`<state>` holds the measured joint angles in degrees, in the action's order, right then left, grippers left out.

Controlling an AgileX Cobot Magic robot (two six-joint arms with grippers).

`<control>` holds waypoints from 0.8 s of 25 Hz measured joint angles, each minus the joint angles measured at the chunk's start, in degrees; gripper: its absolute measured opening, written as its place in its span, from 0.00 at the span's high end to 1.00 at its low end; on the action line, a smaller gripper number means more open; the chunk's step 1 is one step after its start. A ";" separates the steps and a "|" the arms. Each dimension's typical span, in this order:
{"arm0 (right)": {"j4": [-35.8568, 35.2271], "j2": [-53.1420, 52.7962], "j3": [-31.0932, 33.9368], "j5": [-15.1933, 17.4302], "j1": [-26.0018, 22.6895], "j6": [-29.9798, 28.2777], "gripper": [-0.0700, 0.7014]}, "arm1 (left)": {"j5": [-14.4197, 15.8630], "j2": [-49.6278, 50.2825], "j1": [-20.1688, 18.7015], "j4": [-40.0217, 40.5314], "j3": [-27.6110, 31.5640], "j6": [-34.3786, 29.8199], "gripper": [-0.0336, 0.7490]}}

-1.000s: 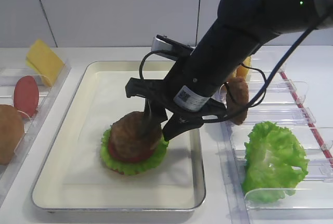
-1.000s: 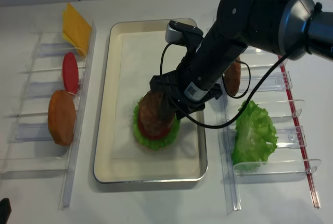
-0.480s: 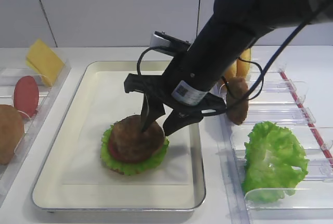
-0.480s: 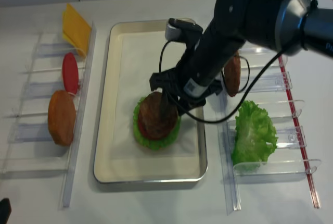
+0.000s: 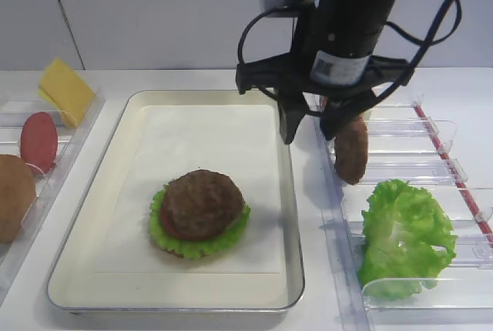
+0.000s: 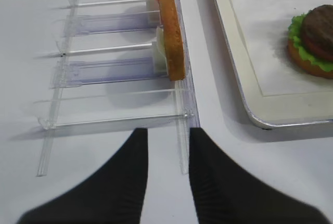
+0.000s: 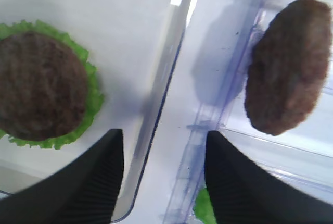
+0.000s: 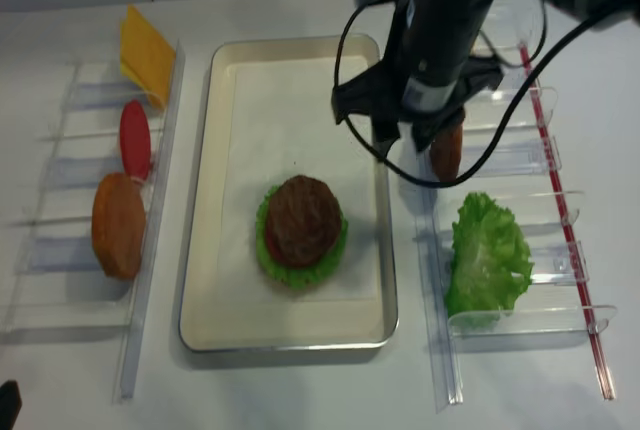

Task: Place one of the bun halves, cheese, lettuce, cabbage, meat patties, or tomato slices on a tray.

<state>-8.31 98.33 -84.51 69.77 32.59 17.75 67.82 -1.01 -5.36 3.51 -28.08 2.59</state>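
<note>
The white worktop [image 5: 154,81] carries a large cream tray [image 5: 85,192] with a metallic rim and a white paper liner, and clear plastic bins stand on both sides of it. On the liner, in the near half of the tray, there is a stack: a bun half [image 6: 304,63] at the bottom, then a ruffled lettuce leaf [image 5: 166,240], a red tomato slice of which only the edge shows, and a dark meat patty [image 5: 202,204] on top. In the right bins [image 5: 431,169] a big lettuce head [image 5: 404,235] stands near the front, and a second patty [image 5: 352,150] stands on its edge further back. In the left bins [image 8: 60,250] a bun half [image 8: 118,225] stands on its edge, behind it a tomato slice [image 8: 134,139], and at the far end a yellow cheese slice [image 8: 147,50] leans. The right arm's end effector [image 5: 314,127] hangs above the right rim of the tray, between the stack and the standing patty, well apart from the stack but close beside the patty; its fingers [image 7: 93,177] are spread wide and hold nothing. The left end effector [image 6: 167,177] is low over the worktop at the near end of the left bins, with its two dark fingers apart and nothing between them
</note>
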 joint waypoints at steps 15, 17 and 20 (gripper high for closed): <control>3.22 -25.32 16.77 1.12 0.00 0.90 0.41 | 0.00 0.00 0.00 0.00 0.00 0.00 0.69; 4.09 -30.77 21.77 1.26 0.00 0.79 0.41 | 0.00 0.00 0.00 0.00 0.00 0.00 0.69; 5.74 -40.11 28.22 1.35 0.00 0.81 0.41 | 0.00 0.00 0.00 0.00 0.00 0.00 0.69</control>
<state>-2.57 58.23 -56.30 71.11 32.59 18.55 67.82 -1.01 -5.36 3.51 -28.08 2.59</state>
